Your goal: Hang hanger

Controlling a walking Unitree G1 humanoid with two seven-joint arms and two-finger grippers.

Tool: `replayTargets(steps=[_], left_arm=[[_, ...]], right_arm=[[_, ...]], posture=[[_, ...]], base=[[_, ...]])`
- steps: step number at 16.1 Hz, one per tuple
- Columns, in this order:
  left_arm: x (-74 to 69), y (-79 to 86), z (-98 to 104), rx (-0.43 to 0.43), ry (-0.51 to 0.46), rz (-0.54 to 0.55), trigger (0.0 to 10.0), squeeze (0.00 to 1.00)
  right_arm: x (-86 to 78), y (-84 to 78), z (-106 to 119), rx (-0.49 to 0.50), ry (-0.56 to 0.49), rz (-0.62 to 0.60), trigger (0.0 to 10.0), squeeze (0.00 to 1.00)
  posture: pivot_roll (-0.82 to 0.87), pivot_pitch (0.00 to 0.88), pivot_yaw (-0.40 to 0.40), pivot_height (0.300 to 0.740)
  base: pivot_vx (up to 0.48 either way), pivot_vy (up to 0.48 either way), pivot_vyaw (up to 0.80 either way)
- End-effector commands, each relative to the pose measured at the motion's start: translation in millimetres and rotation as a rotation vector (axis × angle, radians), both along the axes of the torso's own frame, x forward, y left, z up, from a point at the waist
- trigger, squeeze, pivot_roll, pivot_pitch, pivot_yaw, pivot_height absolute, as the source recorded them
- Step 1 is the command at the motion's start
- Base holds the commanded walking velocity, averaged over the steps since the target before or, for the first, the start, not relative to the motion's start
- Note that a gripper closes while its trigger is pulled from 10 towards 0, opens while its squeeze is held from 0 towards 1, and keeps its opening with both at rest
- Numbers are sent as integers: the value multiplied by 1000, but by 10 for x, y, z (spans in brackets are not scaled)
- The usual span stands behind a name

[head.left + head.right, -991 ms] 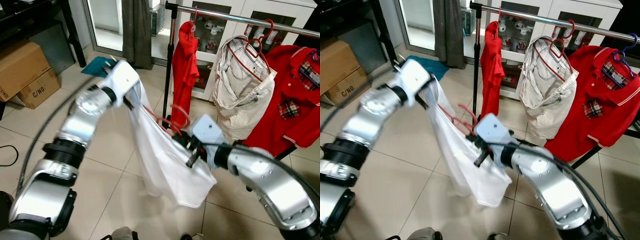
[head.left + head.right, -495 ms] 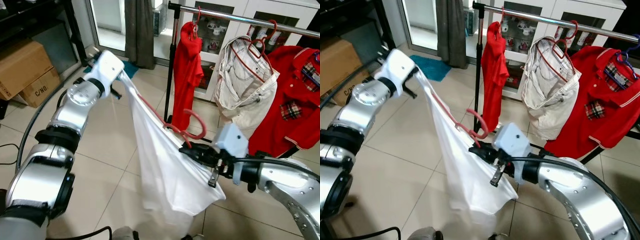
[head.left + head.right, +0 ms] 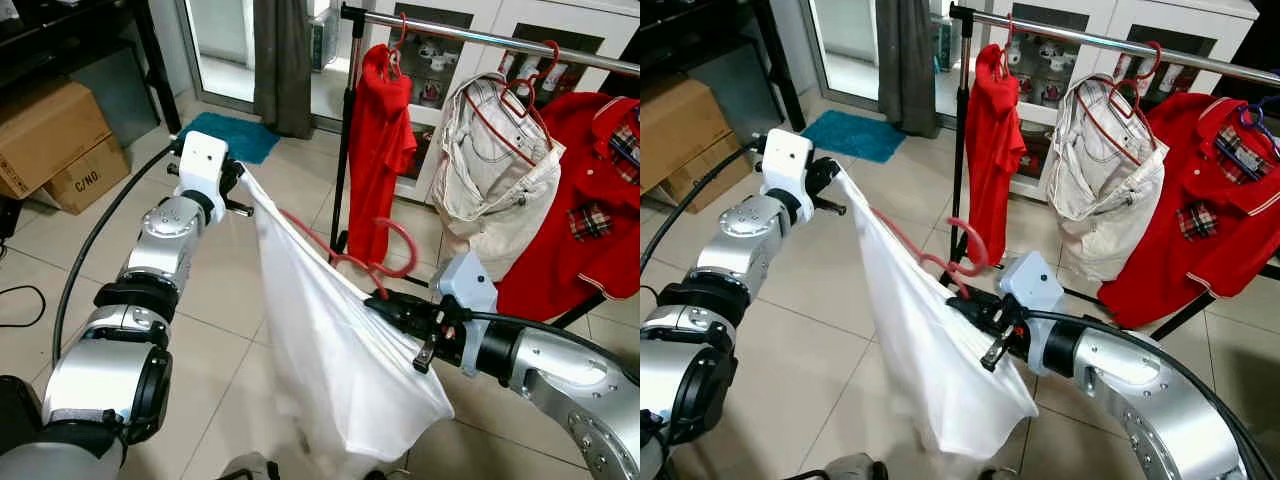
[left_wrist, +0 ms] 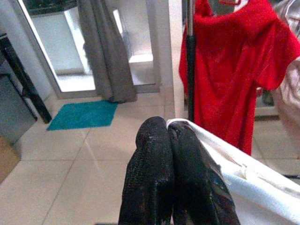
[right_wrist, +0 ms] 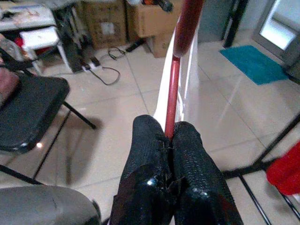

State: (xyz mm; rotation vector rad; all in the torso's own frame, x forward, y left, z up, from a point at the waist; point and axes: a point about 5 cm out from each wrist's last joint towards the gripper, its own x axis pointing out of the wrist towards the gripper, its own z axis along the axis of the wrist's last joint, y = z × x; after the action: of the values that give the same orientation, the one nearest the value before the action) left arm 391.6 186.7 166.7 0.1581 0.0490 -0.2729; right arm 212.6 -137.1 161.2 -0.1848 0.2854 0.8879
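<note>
With the left gripper (image 3: 243, 180) pinched on the white garment (image 3: 340, 370) and the right gripper (image 3: 385, 305) clamped on the red hanger (image 3: 385, 262), I'd worry the cloth slides off before reaching the rail (image 3: 480, 35).

Cardboard boxes (image 3: 55, 140), teal mat (image 3: 222, 137), perhaps a grey curtain (image 3: 280, 62).

Bare stretch of rail (image 3: 450, 33) between red shirt (image 3: 382, 150) and beige garment (image 3: 495, 170); rack's upright pole (image 3: 345, 120) alongside.

white garment (image 3: 350, 370) on red hanger (image 3: 385, 262), teal mat (image 3: 225, 135), red shirt (image 3: 382, 150)
</note>
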Motion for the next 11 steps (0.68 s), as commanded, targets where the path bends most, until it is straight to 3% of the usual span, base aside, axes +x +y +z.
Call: replayTargets(steps=[1,3,4,6,10,11], left_arm=[[7,-38,259,-42,-109,-106,0,0],[-31,-148,348,-4,-138,-244,0,0],[-52,-209,375,69,-135,-310,0,0],[-5,-62,392,174,-131,-226,0,0],[54,347,423,181,-102,67,0,0],[39,520,393,192,-74,164,0,0]], right_arm=[[23,-60,-80,-83,23,-38,0,0],[68,-57,-110,-121,21,-60,0,0],[111,-28,-110,-113,26,-82,0,0],[161,-63,-97,-39,16,-128,0,0],[48,-92,-31,110,-25,-45,0,0],[5,-94,-9,163,-22,-25,0,0]], posture=[[8,30,0,740],[13,31,-2,740],[22,33,-4,740],[18,32,0,740],[19,26,-2,740],[19,25,-2,740]], base=[[0,0,0],[0,0,0],[0,0,0],[0,0,0],[0,0,0],[0,0,0]])
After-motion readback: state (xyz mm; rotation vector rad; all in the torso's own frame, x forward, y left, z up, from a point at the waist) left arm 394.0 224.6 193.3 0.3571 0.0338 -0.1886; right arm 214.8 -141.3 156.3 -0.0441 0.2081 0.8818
